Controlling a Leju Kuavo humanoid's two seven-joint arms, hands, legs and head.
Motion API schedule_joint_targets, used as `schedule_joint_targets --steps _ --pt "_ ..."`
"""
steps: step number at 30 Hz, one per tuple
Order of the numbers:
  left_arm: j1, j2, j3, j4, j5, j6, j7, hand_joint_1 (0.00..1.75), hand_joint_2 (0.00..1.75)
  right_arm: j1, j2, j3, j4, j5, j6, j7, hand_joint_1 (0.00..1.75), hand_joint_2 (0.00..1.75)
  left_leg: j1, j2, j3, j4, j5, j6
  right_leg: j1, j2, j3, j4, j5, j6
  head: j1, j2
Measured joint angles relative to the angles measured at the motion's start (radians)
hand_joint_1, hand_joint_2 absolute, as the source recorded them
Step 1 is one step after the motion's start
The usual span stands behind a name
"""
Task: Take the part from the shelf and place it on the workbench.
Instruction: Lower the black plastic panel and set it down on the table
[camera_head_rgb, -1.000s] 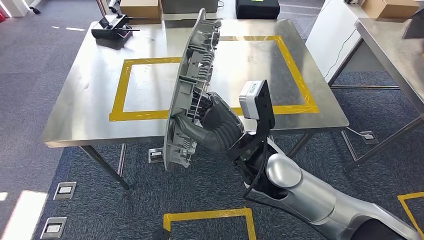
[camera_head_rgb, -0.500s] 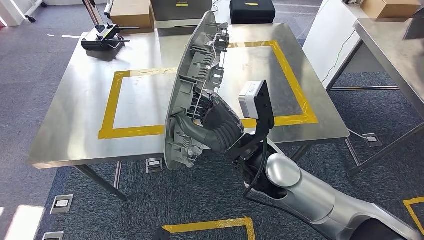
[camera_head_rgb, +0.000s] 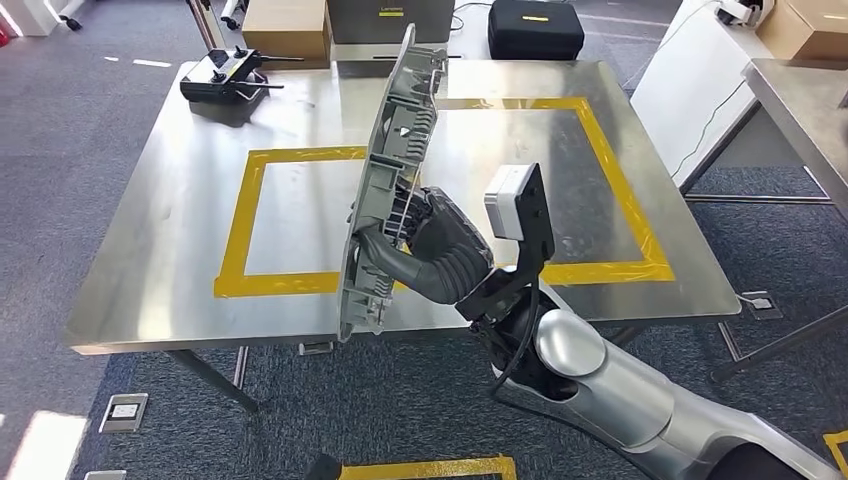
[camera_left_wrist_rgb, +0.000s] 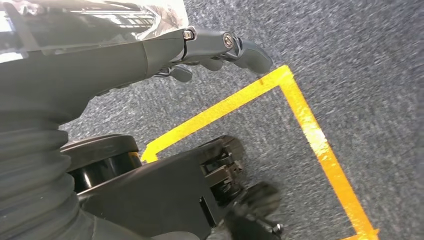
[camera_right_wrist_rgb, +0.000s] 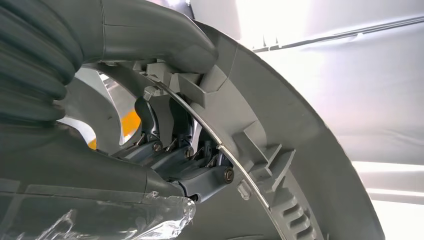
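Note:
A long grey plastic part (camera_head_rgb: 390, 170), ribbed on its inner side, stands nearly upright on its end above the front edge of the steel workbench (camera_head_rgb: 160, 250). My right hand (camera_head_rgb: 430, 245) grips it low down from the right. Its top reaches over the yellow tape rectangle (camera_head_rgb: 235, 230). In the right wrist view the fingers (camera_right_wrist_rgb: 175, 160) hook behind a wire and ribs of the part (camera_right_wrist_rgb: 300, 130), with the thumb (camera_right_wrist_rgb: 150, 35) pressed on its rim. My left hand (camera_left_wrist_rgb: 200, 45) hangs over the carpet, fingers stretched out, holding nothing.
A black remote controller (camera_head_rgb: 225, 75) lies at the bench's far left corner. Behind the bench are a cardboard box (camera_head_rgb: 288, 25) and a black case (camera_head_rgb: 535, 30). A white panel (camera_head_rgb: 700, 90) and a second steel table (camera_head_rgb: 800, 100) stand to the right. Yellow tape (camera_left_wrist_rgb: 310, 135) marks the floor.
The whole view has shifted, so the camera moved; the workbench now lies closer and fuller in view. My right hand keeps the same hold on the part.

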Motion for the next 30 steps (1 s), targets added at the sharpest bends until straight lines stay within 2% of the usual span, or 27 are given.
schedule_joint_targets --steps 1,2,4,6,7,8,10,11,12,13,15,16,17,19,20,24,30 --pt "0.001 -0.001 0.000 0.000 0.000 0.000 -0.001 0.00 1.75 0.000 0.000 0.000 0.000 0.000 0.000 -0.001 1.75 1.75 0.001 0.000 0.005 -0.002 -0.006 -0.004 0.006 0.001 0.013 -0.050 0.033 -0.008 0.000 0.000" --pt "0.001 -0.002 0.000 0.000 0.000 0.000 -0.002 0.00 1.75 0.000 0.000 0.000 0.001 0.000 0.000 -0.002 1.75 1.75 0.003 -0.001 0.008 -0.005 -0.010 -0.010 0.011 0.001 0.020 -0.079 0.050 -0.014 0.000 0.000" --pt "0.002 -0.003 -0.001 0.000 -0.001 0.000 -0.006 0.00 1.75 0.000 -0.002 -0.001 0.002 0.000 -0.001 -0.002 1.75 1.75 0.005 0.001 0.018 -0.015 -0.013 -0.022 0.017 0.001 0.033 -0.098 0.042 -0.025 0.001 0.000" --pt "-0.001 -0.002 -0.001 0.000 -0.003 0.003 -0.012 0.00 1.75 0.003 -0.003 -0.003 0.005 0.000 -0.006 -0.004 1.75 1.75 0.001 0.002 0.023 -0.007 -0.024 -0.025 0.011 -0.002 0.054 -0.118 0.037 -0.034 0.000 0.000" --pt "-0.003 -0.002 -0.002 0.000 -0.005 0.006 -0.014 0.00 1.75 0.004 -0.003 -0.004 0.007 0.000 -0.010 -0.004 1.75 1.75 -0.002 0.002 0.012 0.021 -0.037 -0.023 0.007 -0.002 0.068 -0.127 0.036 -0.037 -0.002 0.000" --pt "-0.003 -0.001 -0.002 0.000 -0.006 0.010 -0.016 0.00 1.75 0.005 -0.003 -0.004 0.010 0.000 -0.013 -0.005 1.75 1.75 -0.005 0.002 -0.012 0.072 -0.058 -0.019 0.004 -0.003 0.079 -0.134 0.034 -0.039 -0.004 0.000" --pt "0.001 0.000 -0.003 0.000 -0.009 0.016 -0.017 0.00 1.75 0.010 -0.005 -0.004 0.017 0.000 -0.020 -0.002 1.75 1.75 -0.009 0.002 -0.082 0.196 -0.100 -0.016 0.003 -0.003 0.092 -0.136 0.025 -0.043 -0.006 0.000" --pt "0.003 0.001 -0.004 0.000 -0.010 0.017 -0.017 0.00 1.75 0.013 -0.005 -0.004 0.021 0.000 -0.023 -0.001 1.75 1.75 -0.010 0.002 -0.112 0.234 -0.105 -0.020 0.002 -0.003 0.096 -0.135 0.020 -0.043 -0.006 0.000" --pt "0.004 0.001 -0.005 0.000 -0.011 0.018 -0.018 0.00 1.75 0.017 -0.006 -0.004 0.024 0.000 -0.026 0.001 1.75 1.75 -0.009 0.002 -0.129 0.239 -0.088 -0.026 0.001 -0.001 0.100 -0.132 0.015 -0.042 -0.006 0.000" --pt "0.004 0.001 -0.006 0.000 -0.013 0.019 -0.020 0.00 1.75 0.019 -0.006 -0.004 0.027 0.000 -0.029 0.003 1.75 1.75 -0.007 0.003 -0.130 0.207 -0.051 -0.034 -0.001 0.000 0.104 -0.128 0.009 -0.040 -0.006 0.000" --pt "0.003 0.001 -0.008 0.000 -0.019 0.023 -0.027 0.00 1.75 0.020 -0.006 -0.006 0.031 0.002 -0.038 0.004 1.75 1.75 -0.001 0.002 -0.103 0.093 0.038 -0.050 -0.005 0.003 0.110 -0.115 -0.005 -0.031 -0.007 0.000" --pt "0.003 0.000 -0.010 0.000 -0.023 0.027 -0.031 0.00 1.75 0.019 -0.006 -0.007 0.033 0.006 -0.046 0.005 1.75 1.75 0.000 0.003 -0.088 0.042 0.058 -0.052 -0.006 0.005 0.108 -0.108 -0.011 -0.025 -0.010 0.000" --pt "0.002 0.000 -0.012 0.000 -0.026 0.030 -0.035 0.00 1.75 0.018 -0.006 -0.008 0.035 0.012 -0.055 0.007 1.75 1.75 -0.002 0.003 -0.081 0.014 0.067 -0.047 -0.006 0.005 0.106 -0.102 -0.015 -0.020 -0.012 0.000" --pt "0.002 0.000 -0.017 0.000 -0.031 0.034 -0.041 0.00 1.75 0.017 -0.006 -0.009 0.041 0.027 -0.074 0.013 1.75 1.75 -0.005 0.002 -0.078 0.002 0.057 -0.028 -0.004 0.006 0.100 -0.093 -0.021 -0.010 -0.015 0.000" --pt "0.002 0.000 -0.019 0.000 -0.032 0.035 -0.043 0.00 1.75 0.017 -0.007 -0.009 0.044 0.038 -0.084 0.018 1.75 1.75 -0.005 0.002 -0.079 0.007 0.058 -0.022 -0.004 0.005 0.099 -0.091 -0.024 -0.009 -0.013 0.000" --pt "0.000 -0.001 -0.025 0.000 -0.045 0.035 -0.070 0.00 1.75 -0.006 -0.007 0.001 0.061 0.173 -0.137 0.101 1.75 1.75 -0.005 0.000 -0.081 0.007 0.056 -0.019 -0.003 0.003 0.101 -0.095 -0.026 -0.017 -0.010 0.000" --pt "0.000 -0.001 -0.033 0.000 -0.056 0.033 -0.088 0.00 1.75 -0.052 -0.009 0.031 0.111 0.368 -0.154 0.233 1.75 1.75 -0.008 0.000 -0.081 0.007 0.056 -0.012 -0.004 0.003 0.104 -0.101 -0.021 -0.011 -0.009 0.000"
